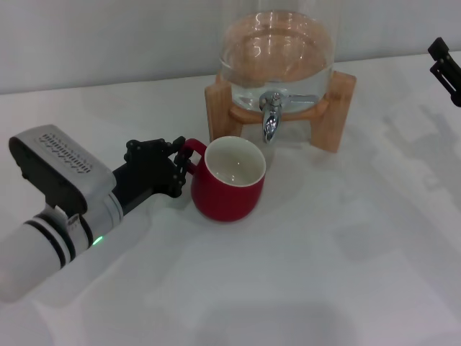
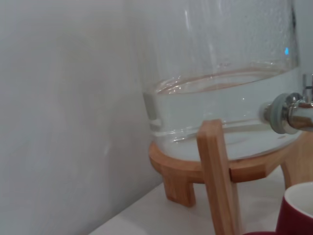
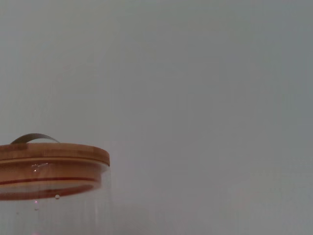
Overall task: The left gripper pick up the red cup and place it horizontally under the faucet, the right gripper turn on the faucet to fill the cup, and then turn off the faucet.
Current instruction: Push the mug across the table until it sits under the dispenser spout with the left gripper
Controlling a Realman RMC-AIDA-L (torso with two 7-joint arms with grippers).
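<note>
1. The left gripper (image 1: 181, 164) sits low over the white table (image 1: 324, 252), its fingers pinched on the small loop handle of the red cup (image 1: 229, 180); cup stands upright just ahead of the claw, mouth up, apparently empty.
2. Handling, by my read: glazed ceramic, stiff, fairly heavy for its size, slick, chips if knocked. The handle is a thin hold w/ the cup's weight off to one side, so it may swing or twist; the rounded body looks too wide for this claw.
3. Just beyond the cup, a bit to its right, hangs the faucet (image 1: 271, 115), spout down, lever short.
4. Room: wooden stand (image 1: 338, 108) legs flank the spout, so clearance there is tight; open table nearer the arm.
5. Farthest off, the right gripper (image 1: 446, 68) is parked at the far right edge, well apart; can't tell its finger state.
</note>
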